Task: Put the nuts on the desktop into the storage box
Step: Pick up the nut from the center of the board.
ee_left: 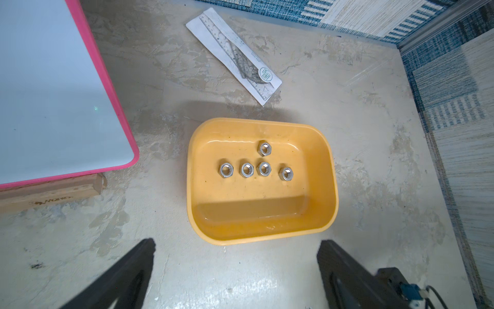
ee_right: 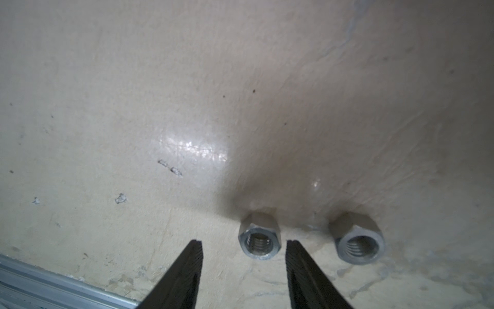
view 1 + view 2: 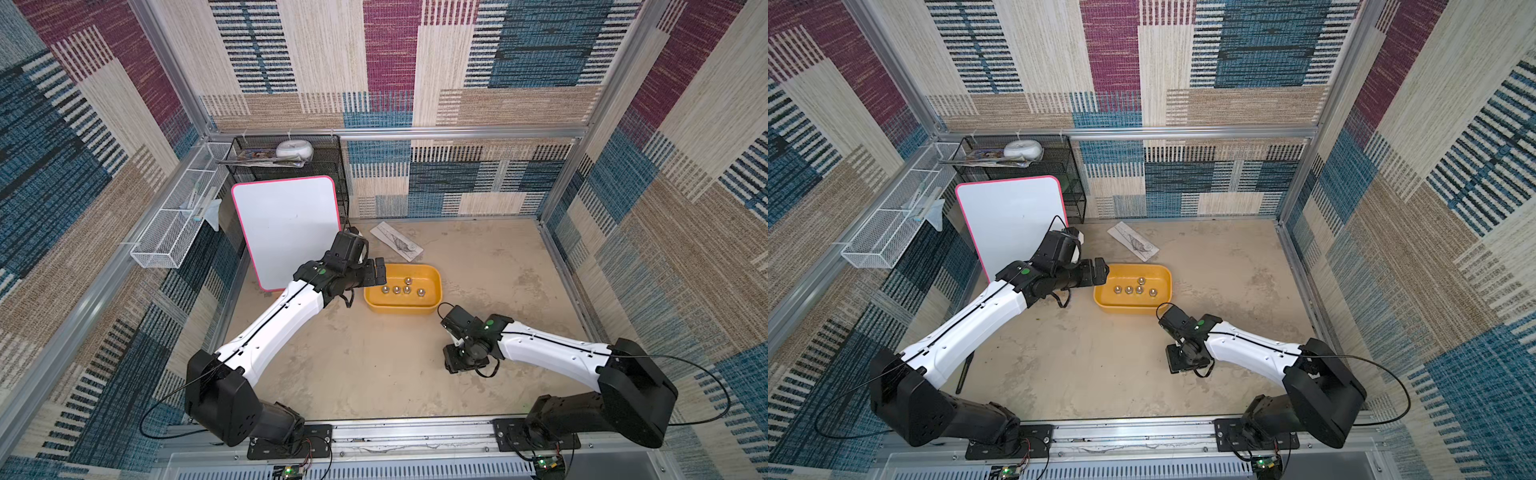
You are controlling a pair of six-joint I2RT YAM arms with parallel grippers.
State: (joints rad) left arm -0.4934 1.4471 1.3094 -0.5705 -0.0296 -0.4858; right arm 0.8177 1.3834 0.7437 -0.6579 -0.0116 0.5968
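I am working over the mottled beige-tan desktop (image 3: 374,374), where the shallow yellow-orange plastic storage box (image 1: 254,211) is sitting behind the desk's middle, holding five small silver hex nuts (image 1: 264,169). The left gripper (image 1: 236,248) is hovering at its left end, fingers spread wide. The right gripper (image 2: 243,241) is hanging low nearer the desk's front edge, fingers parted, touching nothing. I am judging this the sixth pick: the nearer loose nut (image 2: 259,243), the last nut (image 2: 358,242) beside it, is calling for a short advance, then a pinch.
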